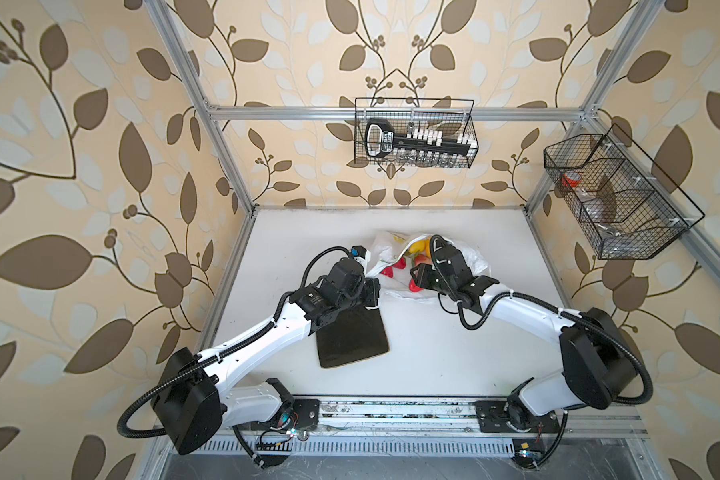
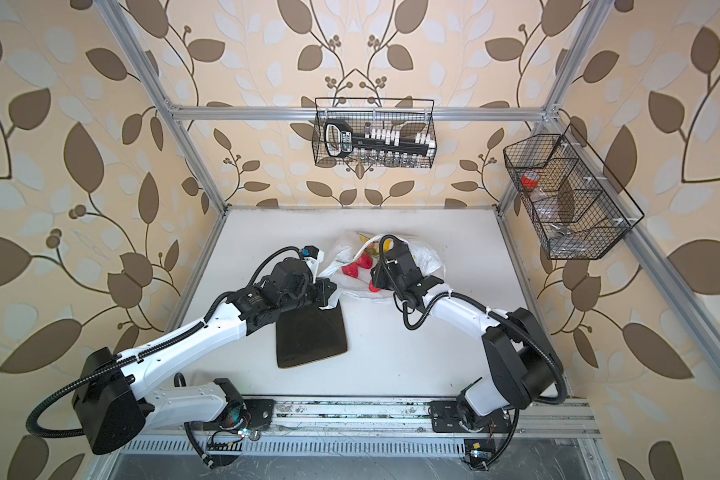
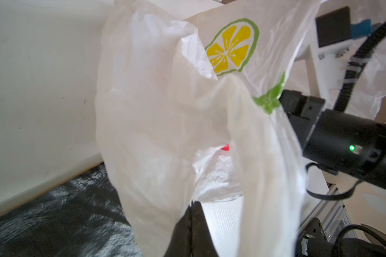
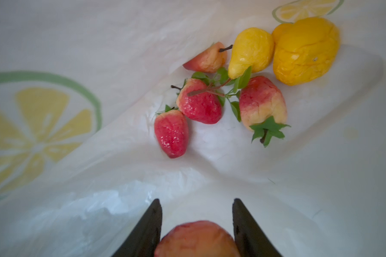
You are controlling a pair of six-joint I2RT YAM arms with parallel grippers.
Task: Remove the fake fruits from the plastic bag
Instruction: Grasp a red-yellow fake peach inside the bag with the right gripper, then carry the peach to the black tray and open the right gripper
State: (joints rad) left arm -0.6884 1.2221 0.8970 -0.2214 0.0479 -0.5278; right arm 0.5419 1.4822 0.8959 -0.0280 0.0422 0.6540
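Note:
The white plastic bag (image 1: pixel 385 249) (image 2: pixel 427 259) with lemon prints lies at the table's back middle, its mouth held up. My left gripper (image 3: pixel 194 203) is shut on a fold of the bag's film (image 3: pixel 165 111), over the black tray's far corner (image 1: pixel 373 307). My right gripper (image 4: pixel 196 201) is inside the bag, shut on a rounded red-and-yellow fake fruit (image 4: pixel 196 239) that fills the gap between both fingers. Deeper in the bag lie strawberries (image 4: pixel 171 133) (image 4: pixel 200 102), yellow pears (image 4: pixel 251 52) (image 4: pixel 305 51) and a leafy sprig (image 4: pixel 230 84). Red and yellow fruits (image 1: pixel 400 263) (image 2: pixel 360 262) show in both top views.
A black square tray (image 1: pixel 354 340) (image 2: pixel 312 338) (image 3: pixel 54 211) lies on the white table, partly under my left wrist. A wire basket (image 1: pixel 414 133) hangs on the back rail and another (image 1: pixel 616 195) on the right rail. The right arm (image 3: pixel 343 142) is close beside the held bag.

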